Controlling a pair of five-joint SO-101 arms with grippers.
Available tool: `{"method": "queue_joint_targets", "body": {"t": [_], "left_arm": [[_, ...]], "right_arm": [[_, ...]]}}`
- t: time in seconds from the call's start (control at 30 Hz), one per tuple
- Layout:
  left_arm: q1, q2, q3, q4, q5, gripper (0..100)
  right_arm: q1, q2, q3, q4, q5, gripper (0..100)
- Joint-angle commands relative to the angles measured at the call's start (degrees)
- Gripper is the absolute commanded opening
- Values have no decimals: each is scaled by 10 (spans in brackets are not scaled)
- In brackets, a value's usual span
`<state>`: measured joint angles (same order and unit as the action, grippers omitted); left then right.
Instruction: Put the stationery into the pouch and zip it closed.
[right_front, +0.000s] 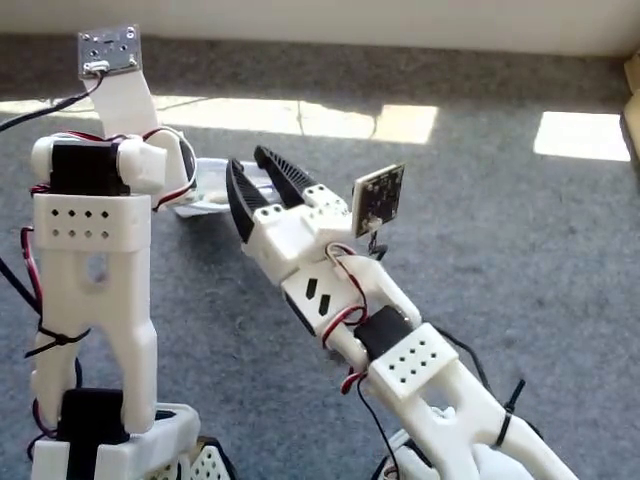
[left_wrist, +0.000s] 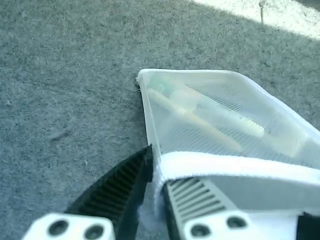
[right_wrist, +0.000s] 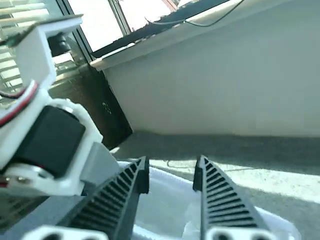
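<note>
Looking right of your right gripper (right_front: 247, 158), you see grey carpet (right_front: 520, 260) stretching wide toward the far wall (right_front: 400, 15) — its jaws stand apart just over the pouch (right_front: 213, 188). Your left gripper (left_wrist: 152, 170) is clamped on the pouch's banded edge, far left. White mesh, lying flat — pale stationery (left_wrist: 200, 120) shows inside.

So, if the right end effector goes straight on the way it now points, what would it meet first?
Probably the pouch, which lies just ahead of and below the open right end effector. Depth is unclear, so it might pass just above it.
</note>
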<state>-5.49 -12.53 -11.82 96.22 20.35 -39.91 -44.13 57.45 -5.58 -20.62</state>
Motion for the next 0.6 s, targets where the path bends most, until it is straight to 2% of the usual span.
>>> {"method": "queue_joint_targets", "body": {"t": [0.0,0.13,0.43,0.57], "left_arm": [[-11,-9,1,-12,-4,6],[-11,-9,1,-12,-3,6],[-28,-8,4,-15,-3,6],[-29,-9,10,-15,-3,6]], "right_arm": [[8,-71,-54,160,61,152],[25,-101,-119,312,107,152],[77,-77,-267,592,111,152],[74,-65,-281,686,181,152]]}}
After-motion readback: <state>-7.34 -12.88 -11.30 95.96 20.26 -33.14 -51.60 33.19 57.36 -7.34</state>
